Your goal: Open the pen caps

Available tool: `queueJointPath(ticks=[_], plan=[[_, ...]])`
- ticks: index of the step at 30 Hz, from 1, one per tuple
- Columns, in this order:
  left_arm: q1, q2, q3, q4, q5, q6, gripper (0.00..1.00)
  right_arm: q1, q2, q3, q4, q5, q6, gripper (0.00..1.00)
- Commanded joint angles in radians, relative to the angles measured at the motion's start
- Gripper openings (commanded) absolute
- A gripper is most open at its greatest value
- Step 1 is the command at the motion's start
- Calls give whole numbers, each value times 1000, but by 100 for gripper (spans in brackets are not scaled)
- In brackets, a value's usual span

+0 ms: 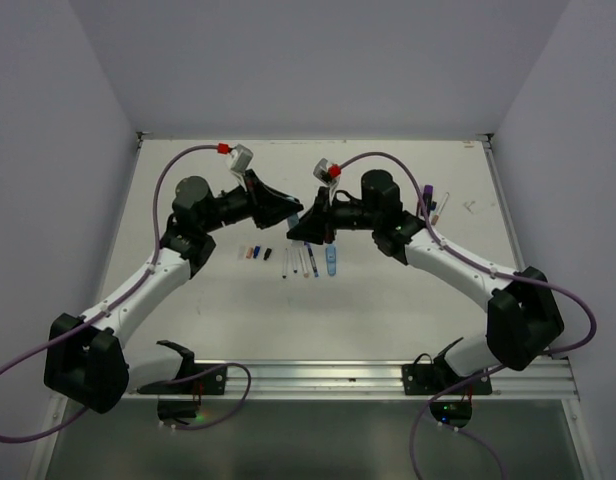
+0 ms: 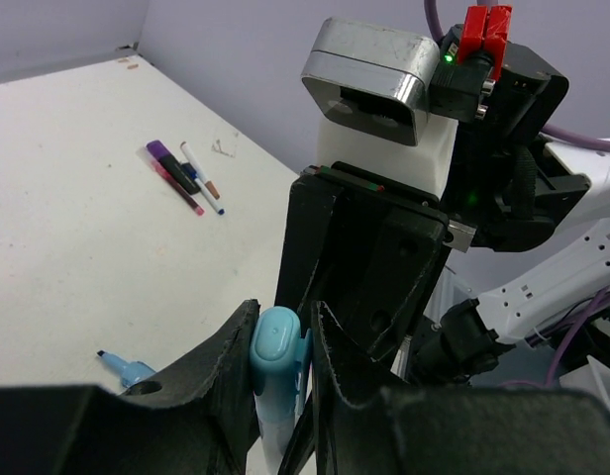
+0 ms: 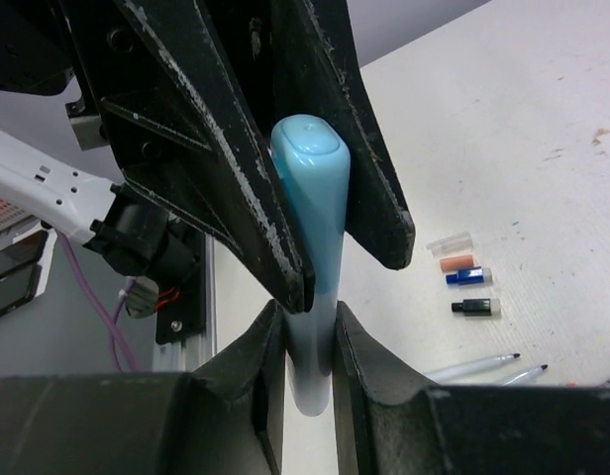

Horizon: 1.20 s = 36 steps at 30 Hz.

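Uncapping looks under way: left gripper (image 2: 282,322) and right gripper (image 3: 308,317) both clamp one light-blue pen (image 3: 310,198), 12 o'clock of the laid-out pens (image 1: 308,262). Next: pull straight apart.

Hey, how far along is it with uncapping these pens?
Four loose caps lie beside uncapped pens: done. In hand: the left claw and right claw both grip a light-blue pen, seemingly still capped. Left: the far pens look capped.

The left arm (image 1: 138,290) and right arm (image 1: 458,268) are built of white links and black joints. Purple cables (image 2: 587,142) are run to red plugs (image 2: 486,30) beside silver cameras (image 2: 374,74). The black left gripper (image 1: 295,214) is scuffed.
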Motion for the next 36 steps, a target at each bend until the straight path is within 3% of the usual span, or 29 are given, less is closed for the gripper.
queueJointPath(ticks=[1, 8, 16, 21, 25, 29, 36], plan=[[28, -28, 82, 282, -100, -20, 0, 12, -21, -115, -100, -101, -15, 0], [48, 15, 173, 374, -125, -24, 0, 30, -13, -202, -143, -108, -60, 0], [76, 26, 198, 365, -150, -35, 0, 41, 22, -232, -143, -56, -60, 0], [81, 41, 231, 40, -203, 72, 0, 12, 40, -138, -187, 93, -43, 0], [81, 72, 251, -271, -298, 153, 0, -21, 97, -17, -320, 263, -23, 0], [81, 162, 303, -477, -367, 203, 4, -27, 189, 162, -414, 427, -26, 0], [81, 360, 388, -669, -439, 215, 6, -41, 417, 414, -554, 621, 14, 0]])
